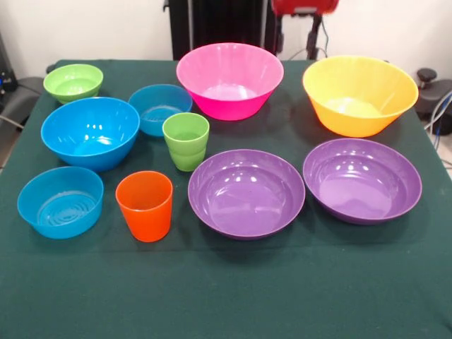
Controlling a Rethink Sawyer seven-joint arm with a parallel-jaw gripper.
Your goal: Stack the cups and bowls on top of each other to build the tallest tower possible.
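Note:
All pieces stand apart and upright on the dark green tablecloth. The orange cup is at front left, the ridged light green cup just behind it. Two wide purple bowls sit at middle and right. The large pink bowl and large yellow bowl are at the back. The large blue bowl is at left, with small blue bowls in front and behind to its right. The small green bowl is at back left. The gripper is in view at the top edge.
The robot's red and black gripper shows at the top edge. A black post stands behind the pink bowl. A wide strip of bare cloth lies along the front edge.

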